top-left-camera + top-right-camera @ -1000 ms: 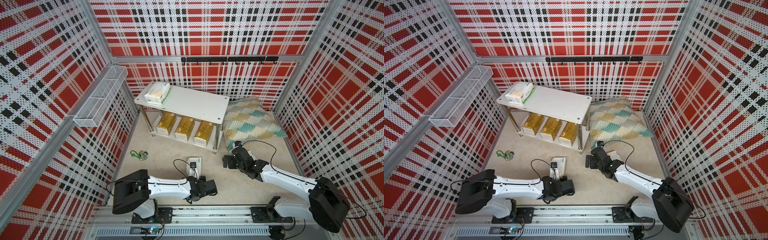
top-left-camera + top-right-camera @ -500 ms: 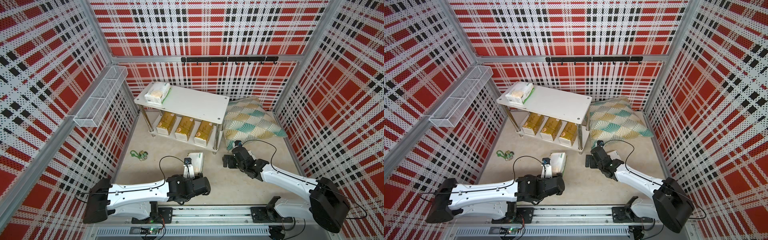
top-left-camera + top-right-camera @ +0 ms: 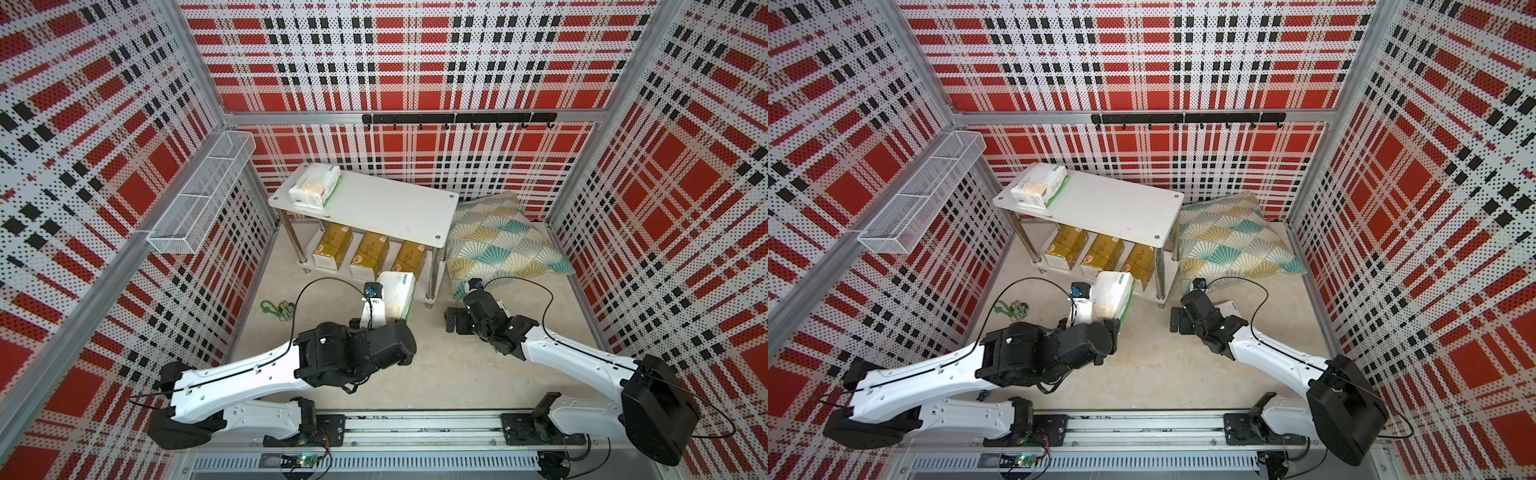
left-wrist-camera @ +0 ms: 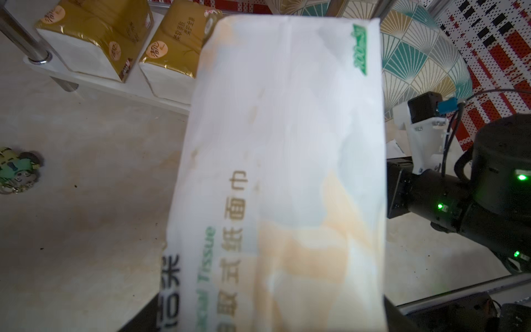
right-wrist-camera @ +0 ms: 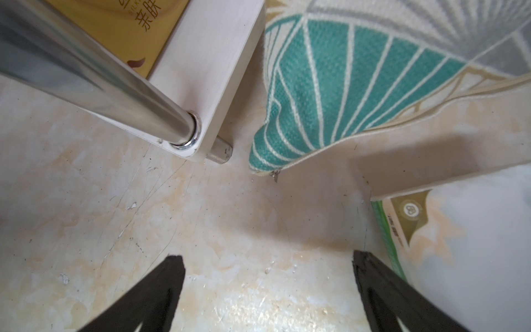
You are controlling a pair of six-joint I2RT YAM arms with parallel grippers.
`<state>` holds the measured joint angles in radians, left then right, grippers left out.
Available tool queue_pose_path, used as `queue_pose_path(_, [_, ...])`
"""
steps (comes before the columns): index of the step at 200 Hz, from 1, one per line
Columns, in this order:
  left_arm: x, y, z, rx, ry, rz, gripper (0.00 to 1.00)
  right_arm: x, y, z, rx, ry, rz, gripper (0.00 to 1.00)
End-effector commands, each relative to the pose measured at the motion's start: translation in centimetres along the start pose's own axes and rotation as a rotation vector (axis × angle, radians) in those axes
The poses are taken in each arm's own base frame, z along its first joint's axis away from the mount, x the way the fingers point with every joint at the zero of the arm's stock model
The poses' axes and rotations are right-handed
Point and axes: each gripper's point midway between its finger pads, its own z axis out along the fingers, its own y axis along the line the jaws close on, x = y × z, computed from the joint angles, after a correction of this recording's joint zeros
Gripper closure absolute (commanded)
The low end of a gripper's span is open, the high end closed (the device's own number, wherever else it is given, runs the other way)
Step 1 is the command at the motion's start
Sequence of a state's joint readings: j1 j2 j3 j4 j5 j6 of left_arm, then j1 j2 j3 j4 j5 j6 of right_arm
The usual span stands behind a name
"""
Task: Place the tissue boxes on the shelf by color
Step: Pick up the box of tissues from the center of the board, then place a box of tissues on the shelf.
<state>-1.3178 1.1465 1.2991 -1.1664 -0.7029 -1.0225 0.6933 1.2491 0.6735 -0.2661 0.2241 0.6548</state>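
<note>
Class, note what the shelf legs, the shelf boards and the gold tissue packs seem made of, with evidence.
Shelf legs: likely chromed metal, mirror-like reflections. Shelf boards: white, matte, perhaps laminated board or plastic; thick flat edge. Gold tissue packs: thin glossy film, creased and glinting.

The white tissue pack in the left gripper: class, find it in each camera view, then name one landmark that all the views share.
Both top views: held white pack near centre, just in front of the shelf.
Left wrist: fills the middle.
Right wrist: not in it; the floor pack there is another.
Shared landmark: fan pillow.
</note>
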Motion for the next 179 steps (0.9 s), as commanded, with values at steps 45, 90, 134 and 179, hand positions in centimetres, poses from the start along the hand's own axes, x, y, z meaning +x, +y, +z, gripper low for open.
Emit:
queue_pose_path(45, [-5.2,2.4,-4.1,-0.035,-0.097,0.044,0.25,-1.0,0.4,0.0,-0.002,-0.015,-0.013,0.0])
queue_pose_path(90, [-9.2,3.4,-4.7,-0.085,-0.164,0.068,0.25,-0.8,0.6,0.3,-0.008,-0.007,-0.013,0.0])
queue_pose_path(134, [-14.4,5.2,-3.5,-0.133,-0.235,0.099,0.24,-1.0,0.8,0.2,-0.016,-0.008,-0.016,0.0])
queue_pose_path(179, [-19.1,6.7,-1.8,-0.134,-0.261,0.155,0.24,-1.0,0.9,0.2,-0.018,-0.009,-0.015,0.0])
